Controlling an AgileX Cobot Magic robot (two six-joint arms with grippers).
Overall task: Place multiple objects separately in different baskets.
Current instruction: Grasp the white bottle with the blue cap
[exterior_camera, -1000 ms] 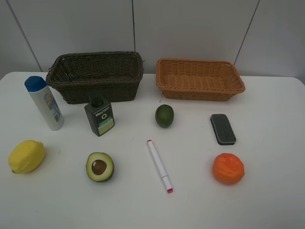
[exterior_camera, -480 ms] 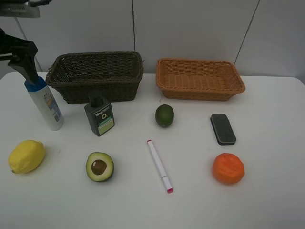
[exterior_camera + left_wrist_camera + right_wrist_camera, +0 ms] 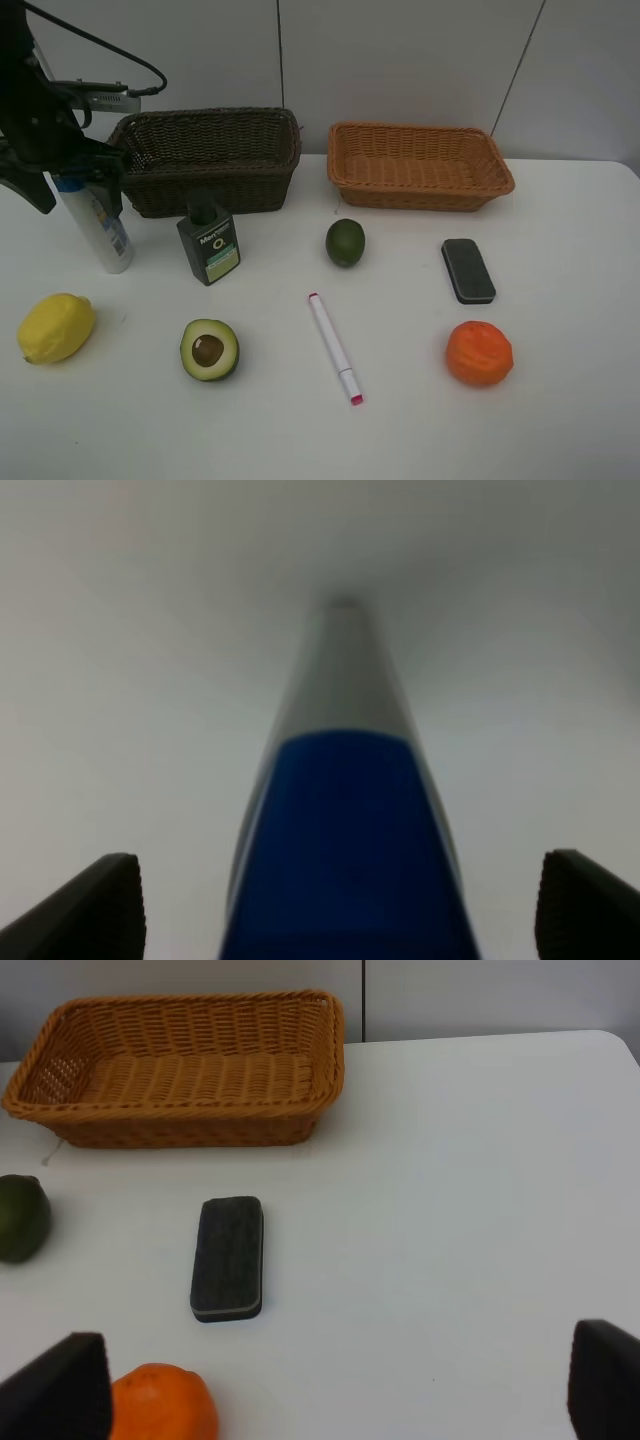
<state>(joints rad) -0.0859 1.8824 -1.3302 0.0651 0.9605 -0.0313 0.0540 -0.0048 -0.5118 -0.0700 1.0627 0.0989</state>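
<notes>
Progress was nil: the dark brown basket (image 3: 200, 116) and the orange-tan basket (image 3: 420, 129) both sat empty, with every object on the tabletop (image 3: 560, 300). The left hand (image 3: 80, 190) stood spread wide, its fingers either side of the white bottle (image 3: 102, 228) at its blue cap, gripping nothing. The right hand (image 3: 332, 1385) hung apart and empty, with the eraser (image 3: 227, 1257) and orange (image 3: 165, 1402) just ahead of it.

My left claw (image 3: 78, 188) is black. The bottle (image 3: 103, 228) is white, blue-capped. At the table's back edge: dark brown woven basket (image 3: 215, 190), then orange-tan basket (image 3: 420, 192).
</notes>
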